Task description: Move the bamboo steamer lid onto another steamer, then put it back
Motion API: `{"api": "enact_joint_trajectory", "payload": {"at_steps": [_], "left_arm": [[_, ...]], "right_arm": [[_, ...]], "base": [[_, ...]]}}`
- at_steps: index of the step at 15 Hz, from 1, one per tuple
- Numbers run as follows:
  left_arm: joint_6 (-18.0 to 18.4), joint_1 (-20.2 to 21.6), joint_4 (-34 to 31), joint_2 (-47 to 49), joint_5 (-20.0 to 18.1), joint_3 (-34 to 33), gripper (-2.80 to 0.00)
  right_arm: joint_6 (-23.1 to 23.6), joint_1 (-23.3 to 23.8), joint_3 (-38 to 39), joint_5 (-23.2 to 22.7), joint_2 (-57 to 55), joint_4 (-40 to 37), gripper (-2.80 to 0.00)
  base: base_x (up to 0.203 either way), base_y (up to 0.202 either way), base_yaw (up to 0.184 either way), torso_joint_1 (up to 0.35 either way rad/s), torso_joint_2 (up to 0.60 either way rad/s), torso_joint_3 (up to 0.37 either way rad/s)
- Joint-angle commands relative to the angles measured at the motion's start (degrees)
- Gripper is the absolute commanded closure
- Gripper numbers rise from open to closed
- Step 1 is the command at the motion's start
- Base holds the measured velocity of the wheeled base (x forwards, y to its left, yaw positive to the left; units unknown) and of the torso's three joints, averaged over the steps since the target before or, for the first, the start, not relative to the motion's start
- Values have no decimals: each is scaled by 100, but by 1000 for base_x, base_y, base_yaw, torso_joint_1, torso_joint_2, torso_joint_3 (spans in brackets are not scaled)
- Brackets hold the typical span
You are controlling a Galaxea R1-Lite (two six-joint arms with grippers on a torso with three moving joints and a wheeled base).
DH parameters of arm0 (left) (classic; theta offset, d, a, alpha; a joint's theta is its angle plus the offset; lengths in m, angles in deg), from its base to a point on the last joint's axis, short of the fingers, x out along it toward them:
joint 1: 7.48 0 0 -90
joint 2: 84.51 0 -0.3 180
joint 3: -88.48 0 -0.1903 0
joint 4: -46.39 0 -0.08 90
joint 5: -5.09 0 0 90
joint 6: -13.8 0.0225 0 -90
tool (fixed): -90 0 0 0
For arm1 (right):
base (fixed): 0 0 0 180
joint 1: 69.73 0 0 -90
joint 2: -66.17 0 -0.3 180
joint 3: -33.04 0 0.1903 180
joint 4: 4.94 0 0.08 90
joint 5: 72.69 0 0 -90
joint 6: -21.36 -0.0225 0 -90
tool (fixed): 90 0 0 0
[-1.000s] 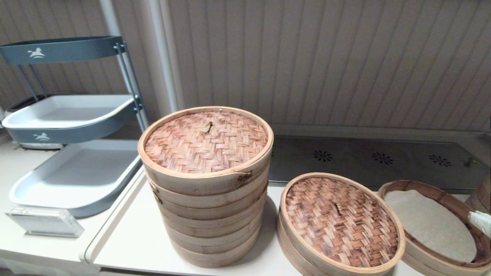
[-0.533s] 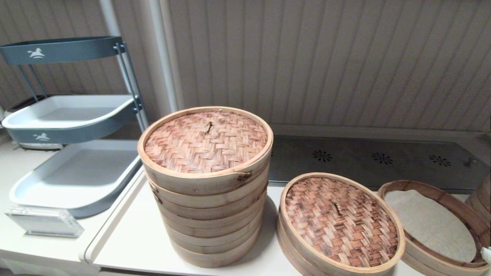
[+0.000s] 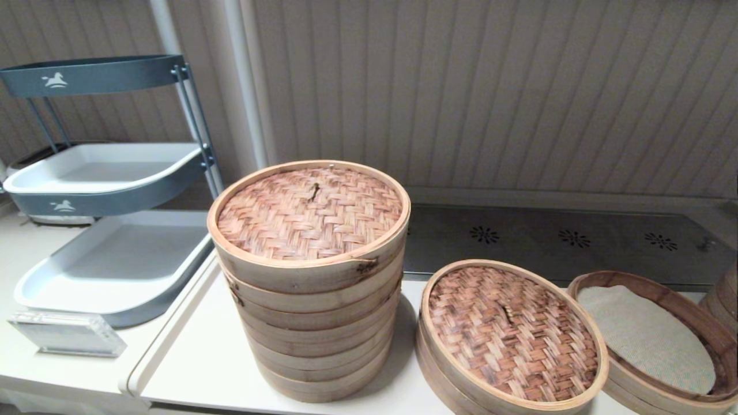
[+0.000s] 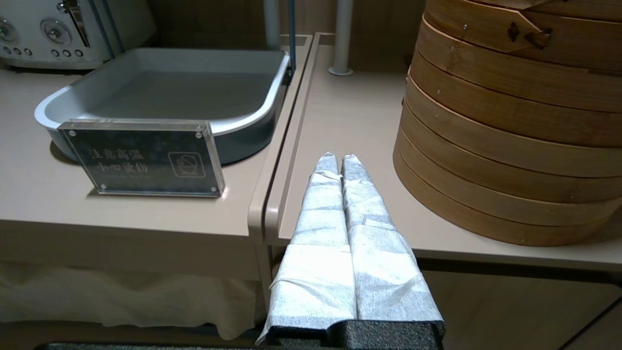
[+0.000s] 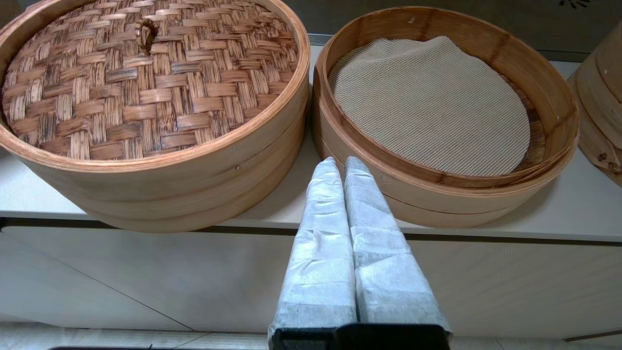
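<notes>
The bamboo steamer lid, brown weave with scorched patches and a dark centre knot, rests on a shallow basket at the front of the counter. To its right stands another steamer, uncovered, with a beige cloth liner inside. My right gripper is shut and empty, low in front of the counter edge, pointing at the gap between the two baskets. My left gripper is shut and empty, at the counter edge left of the tall stack. Neither gripper shows in the head view.
A tall multi-tier steamer stack with a reddish-tan lid stands left of the lidded basket. A grey tiered tray rack and an acrylic sign sit at the left. Another bamboo basket edges in at the far right.
My right gripper's wrapped tip, seen at the head view's right edge a second ago, dropped lower and has left that view. The lid and baskets have not moved.
</notes>
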Motion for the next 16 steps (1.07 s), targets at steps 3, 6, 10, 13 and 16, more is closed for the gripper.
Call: {"api": "enact_joint_trajectory", "payload": {"at_steps": [3,6,10,13,16], "left_arm": [[0,6,4,-9,3,-141,0],[0,-2,4,-9,-6,-141,0],[0,-2,4,-9,-6,-141,0],[0,-2,4,-9,-6,-141,0],[0,-2,4,-18,-6,-141,0]], "right_arm": [[174,47,356,12,561,71,0],[184,55,582,6,561,796,0],[266,236,629,76,566,1003,0],[332,610,629,91,552,985,0],[373,942,629,88,560,980,0]], "base": [[0,0,0,0,0,0],[0,0,0,0,0,0],[0,0,0,0,0,0],[0,0,0,0,0,0],[0,0,0,0,0,0]]}}
